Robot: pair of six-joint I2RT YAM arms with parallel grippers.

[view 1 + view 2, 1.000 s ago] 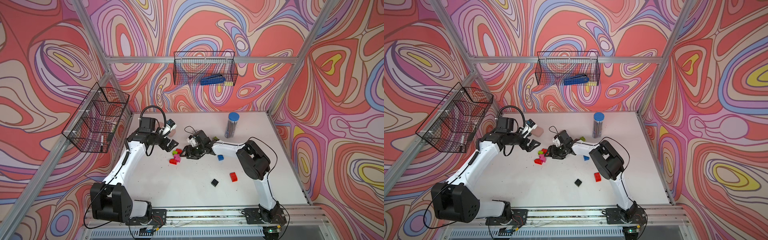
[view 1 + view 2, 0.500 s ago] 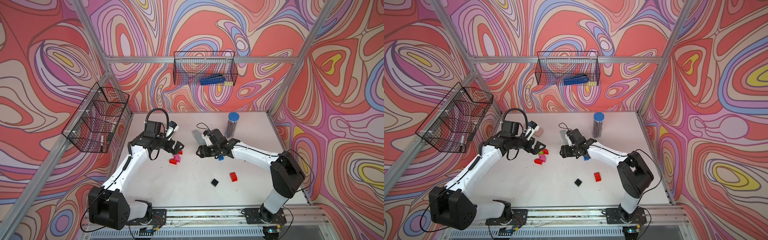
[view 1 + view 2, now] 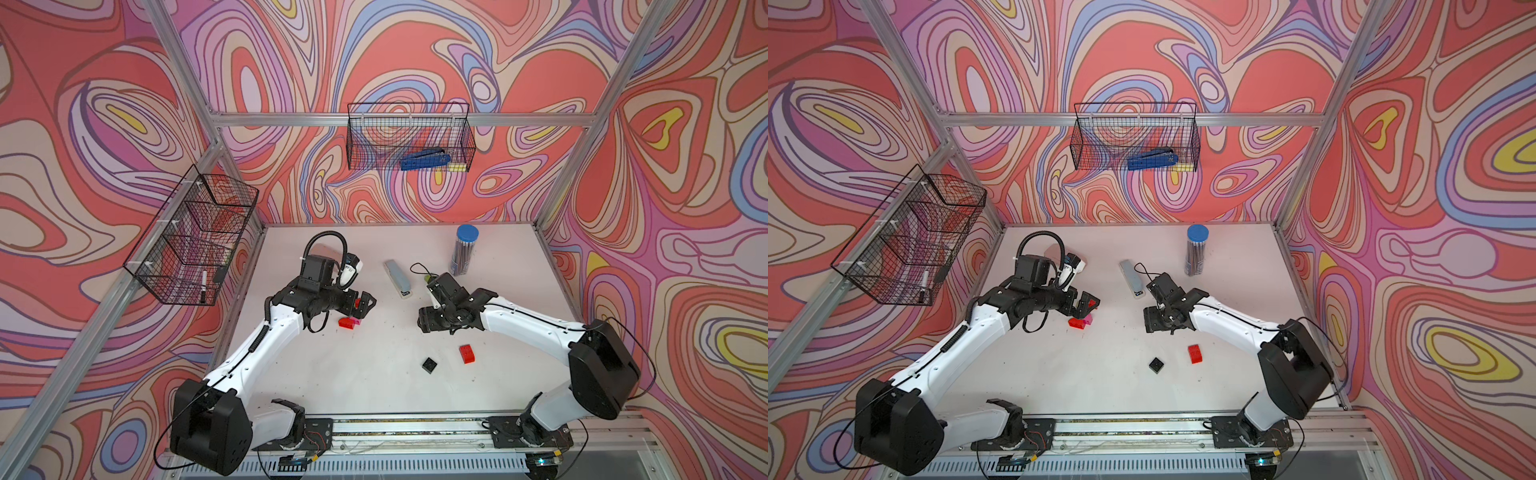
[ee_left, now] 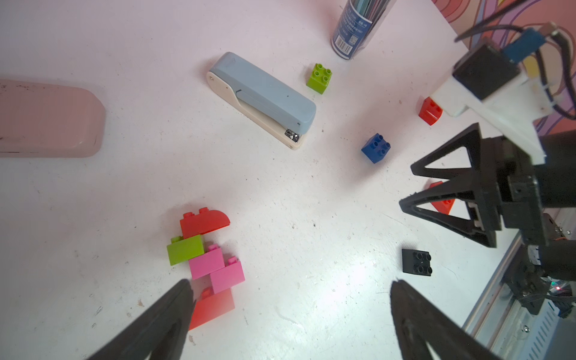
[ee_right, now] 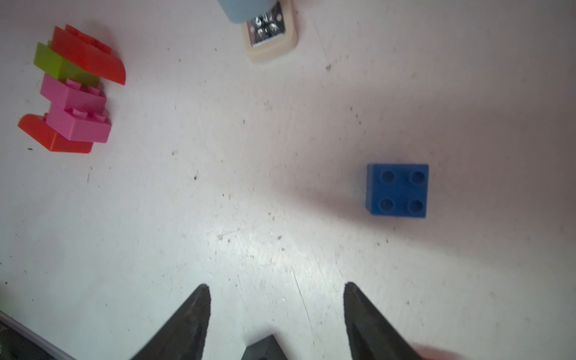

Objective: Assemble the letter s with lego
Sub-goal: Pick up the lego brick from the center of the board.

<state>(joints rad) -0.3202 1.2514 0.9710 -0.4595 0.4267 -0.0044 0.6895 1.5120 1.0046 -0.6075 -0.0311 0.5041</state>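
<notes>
Judging by how things lie, the next piece to fetch is probably the blue brick [image 5: 397, 190], and the move turns on where it sits against the right gripper [image 5: 276, 288]. The jaws are apart and empty above the table [image 3: 374, 395]. The brick sits studs up ahead of the fingertips but off the line between them, out past one finger, so the gripper would need to shift sideways as well as forward. The brick is square with no long axis, and its sides look nearly square to the jaws, so little turning seems called for. The right arm is plainly the nearer one. The left gripper [image 4: 291, 288] hovers with its jaws wide apart and empty, beside the half-built stack of bricks [image 4: 207, 261]. The stack lies flat on its side, red, green, pink, pink, red, and its long axis runs away from one left fingertip. That fingertip only looks close to the red end; it is well above it, not touching. The stapler [image 4: 265, 99] lies between the stack and the blue brick, clear of both.
</notes>
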